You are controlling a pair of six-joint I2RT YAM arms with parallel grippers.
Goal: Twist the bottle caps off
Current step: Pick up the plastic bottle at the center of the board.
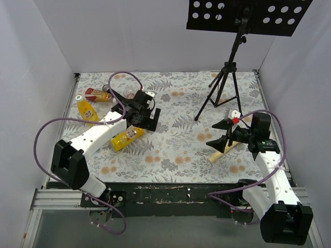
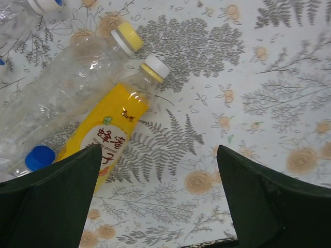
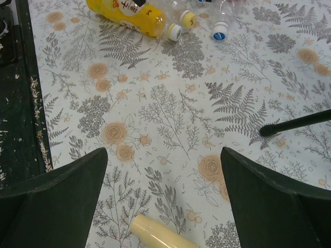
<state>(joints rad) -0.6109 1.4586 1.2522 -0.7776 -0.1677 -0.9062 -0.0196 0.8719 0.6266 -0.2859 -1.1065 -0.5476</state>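
Several bottles lie in a cluster at the left of the floral mat. A yellow-labelled bottle with a white cap lies on its side beside a clear bottle with a yellow cap. A blue cap shows by the left finger. An orange-yellow bottle and a red-labelled one lie farther left. My left gripper hovers open just right of the yellow-labelled bottle, holding nothing. My right gripper stands open over bare mat. From there the bottle's white cap is seen far off.
A tan cylindrical stick lies right under the right gripper. A black tripod stand stands at the back right, one leg reaching toward the right gripper. White walls close in the mat on three sides.
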